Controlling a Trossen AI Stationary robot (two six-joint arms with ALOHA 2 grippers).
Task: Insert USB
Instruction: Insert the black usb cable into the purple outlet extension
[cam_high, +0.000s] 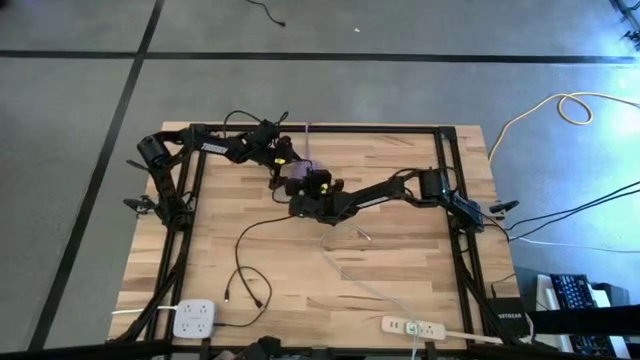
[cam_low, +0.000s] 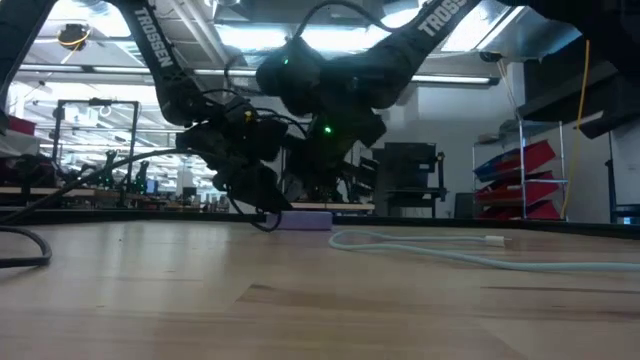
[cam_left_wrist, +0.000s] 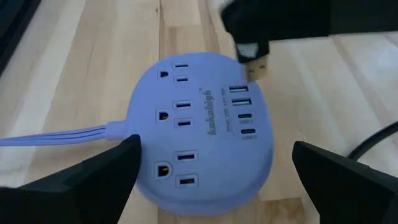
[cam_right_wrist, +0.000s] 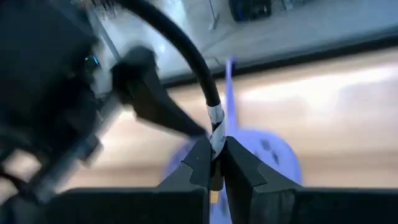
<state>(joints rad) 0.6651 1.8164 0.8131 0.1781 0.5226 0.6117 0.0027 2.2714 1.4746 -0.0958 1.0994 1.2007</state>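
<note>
A round lilac power strip (cam_left_wrist: 199, 124) lies flat on the wood table, its outlets and a column of USB ports (cam_left_wrist: 239, 93) facing up; it also shows in the high view (cam_high: 306, 162) and the low view (cam_low: 305, 220). My left gripper (cam_left_wrist: 214, 155) is open above it, one finger on each side of the disc. My right gripper (cam_right_wrist: 214, 155) is shut on a black USB cable. The cable's metal plug (cam_left_wrist: 254, 67) hangs just above the strip, beside the top USB port. My right gripper pinches the black cable's plug end between its two fingers, at the white band (cam_right_wrist: 215, 124) just behind the plug. The fingers point mostly sideways and lie across the cable. The plug tip (cam_left_wrist: 255, 71) sticks out below them, lifted clear of the strip.
The black cable (cam_high: 245, 265) trails slack toward the near edge. A white cable (cam_low: 480, 250) lies on the table to the right. Two white power strips (cam_high: 195, 318) (cam_high: 415, 326) sit at the near edge. Black frame rails (cam_high: 445, 170) line the table's sides.
</note>
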